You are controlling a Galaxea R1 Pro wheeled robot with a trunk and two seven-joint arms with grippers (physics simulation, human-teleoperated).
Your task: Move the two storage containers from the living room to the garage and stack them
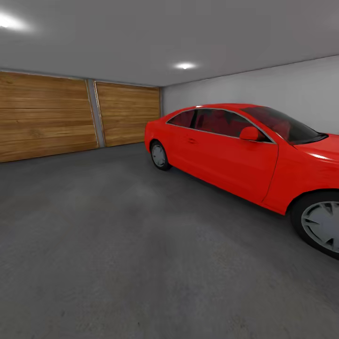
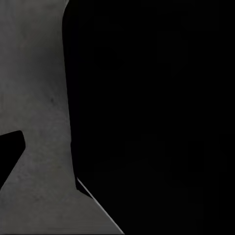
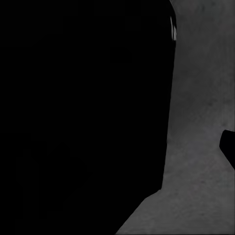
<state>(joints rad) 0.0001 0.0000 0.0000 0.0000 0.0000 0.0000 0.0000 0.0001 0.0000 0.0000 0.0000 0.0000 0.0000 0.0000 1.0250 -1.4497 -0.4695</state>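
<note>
I am in the garage, facing its dark grey concrete floor [image 1: 117,235]. The two storage containers are out of view, and so is the living room. In the left wrist view a large black shape [image 2: 156,112] blocks most of the picture, with a strip of grey floor [image 2: 39,98] beside it and a small dark tip [image 2: 10,152] at the edge. The right wrist view is much the same: a black mass [image 3: 83,107], grey floor [image 3: 200,122] and a small dark tip [image 3: 229,147]. Neither picture lets me tell how the fingers stand.
A red car [image 1: 235,150] is parked along the right, its front wheel [image 1: 322,226] close to me. Two wooden plank doors [image 1: 44,115] [image 1: 127,113] close the far left wall. A plain grey-white wall [image 1: 282,89] runs behind the car. Open floor stretches left of the car.
</note>
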